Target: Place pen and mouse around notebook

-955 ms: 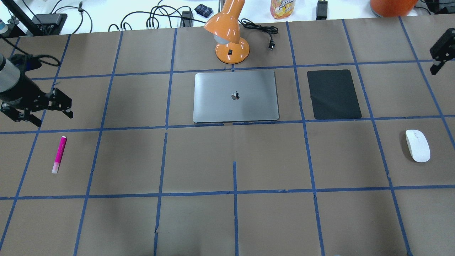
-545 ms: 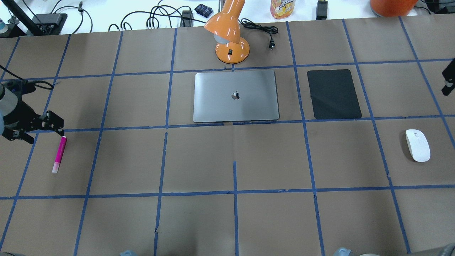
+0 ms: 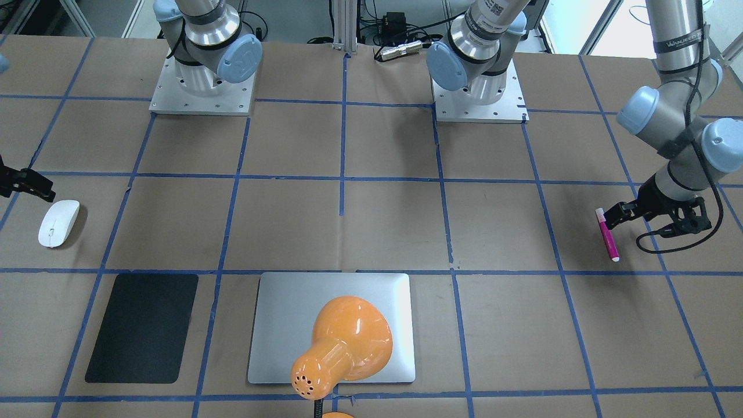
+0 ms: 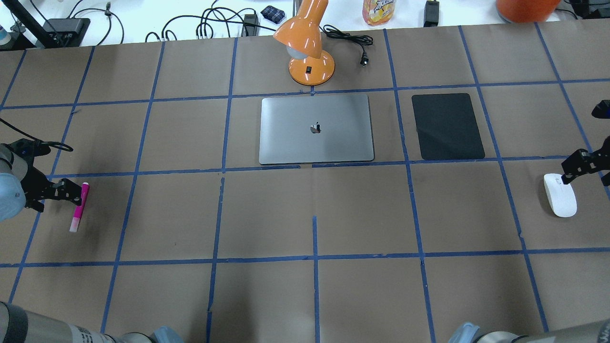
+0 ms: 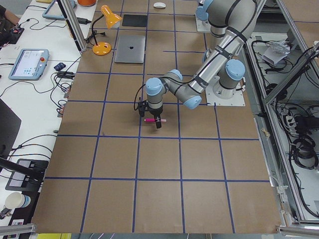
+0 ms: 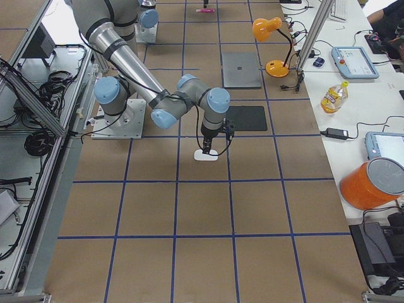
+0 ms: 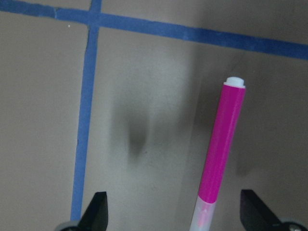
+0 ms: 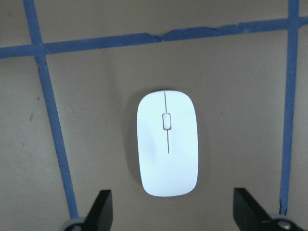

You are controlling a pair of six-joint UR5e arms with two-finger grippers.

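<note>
- Overhead exterior view took in the desk [image 4: 314, 295], the largest thing there: flat brown paper ruled into squares by blue tape [image 4: 314, 238], matte and likely to give fair friction. Cables and gear lined the white strip beyond its far edge.
- The notebook [image 4: 315, 128] lay closed at mid-desk toward the far side. An orange lamp [image 4: 310, 52] stood just behind it and a black mat [image 4: 448, 126] lay near on its right. Bare paper showed in front of it and on its left.
- The mouse [image 4: 560, 197] lay far out on the right, well apart from the notebook. The right pincer [image 8: 171, 214] hung over it released, jaws spread wide and grasping nothing. The mouse looked light, rigid and slick-shelled. A pinch across its low sides at mid-length seemed the surest hold.
- The pen [image 4: 79, 209] lay far out on the left, also well apart from the notebook. The left pincer [image 7: 175, 214] sat low and released, with the pen between its fingers, nearer one of them and not gripped. The pen looked very light, stiff and apt to roll. The magenta barrel near its middle seemed the place to take it.
</note>
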